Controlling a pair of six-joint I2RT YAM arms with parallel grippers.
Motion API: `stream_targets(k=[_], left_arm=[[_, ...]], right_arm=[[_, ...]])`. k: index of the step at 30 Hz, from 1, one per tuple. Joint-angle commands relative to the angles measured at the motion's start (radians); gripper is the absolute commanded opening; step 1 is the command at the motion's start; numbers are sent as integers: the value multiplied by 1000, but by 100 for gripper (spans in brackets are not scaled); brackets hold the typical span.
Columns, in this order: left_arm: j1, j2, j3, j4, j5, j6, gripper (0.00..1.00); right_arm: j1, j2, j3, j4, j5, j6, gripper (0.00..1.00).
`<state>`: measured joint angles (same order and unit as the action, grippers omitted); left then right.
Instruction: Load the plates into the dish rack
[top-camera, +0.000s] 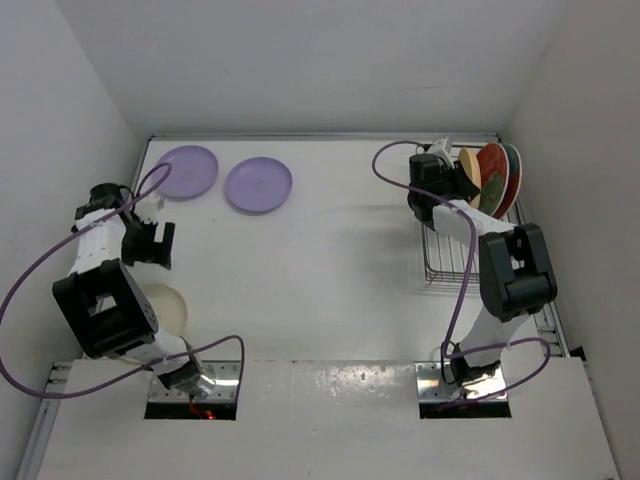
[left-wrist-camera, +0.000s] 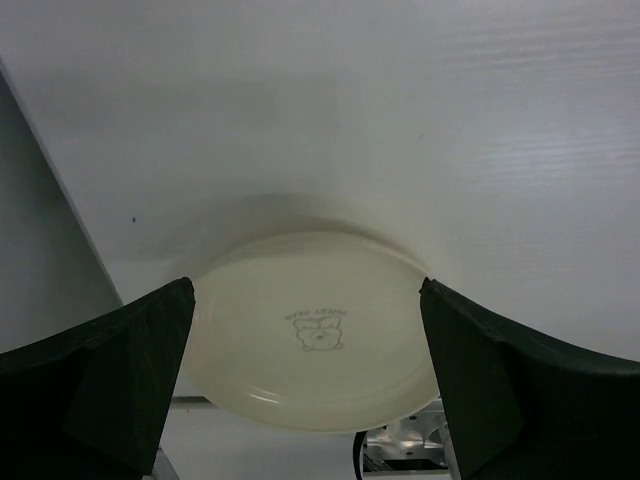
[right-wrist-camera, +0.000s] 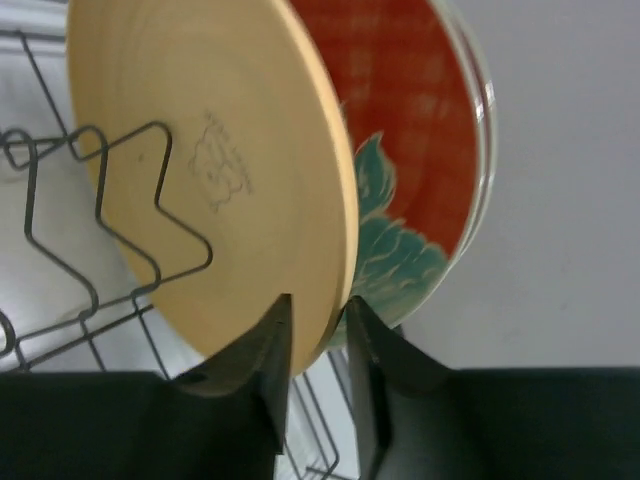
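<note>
Two fingers of the right gripper (right-wrist-camera: 318, 310) pinched the lower rim of the yellow-orange plate (right-wrist-camera: 210, 170), which stood on edge in the dish rack (right-wrist-camera: 95, 225) by the right wall, just before a red floral plate (right-wrist-camera: 410, 150). The left gripper (left-wrist-camera: 307, 290) hung wide open, empty, over a face-up cream plate (left-wrist-camera: 310, 380) near the left wall. Lilac plates (top-camera: 258, 185) lay flat at the white table's (top-camera: 330, 280) far edge.

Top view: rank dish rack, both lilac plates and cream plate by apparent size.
1. dish rack, partly behind the right arm.
2. left lilac plate and right lilac plate: alike, not ranked.
3. cream plate: mostly hidden under the left arm, unsure.
</note>
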<state>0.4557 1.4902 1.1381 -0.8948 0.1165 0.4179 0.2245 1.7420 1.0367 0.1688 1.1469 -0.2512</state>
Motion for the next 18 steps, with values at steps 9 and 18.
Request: stream_targets(k=[9, 18], left_arm=[[356, -39, -89, -65, -11, 165, 100], [491, -28, -186, -20, -104, 243, 100]], right_arm=[[-20, -173, 52, -265, -101, 260, 59], [-33, -260, 152, -397, -172, 279, 68]])
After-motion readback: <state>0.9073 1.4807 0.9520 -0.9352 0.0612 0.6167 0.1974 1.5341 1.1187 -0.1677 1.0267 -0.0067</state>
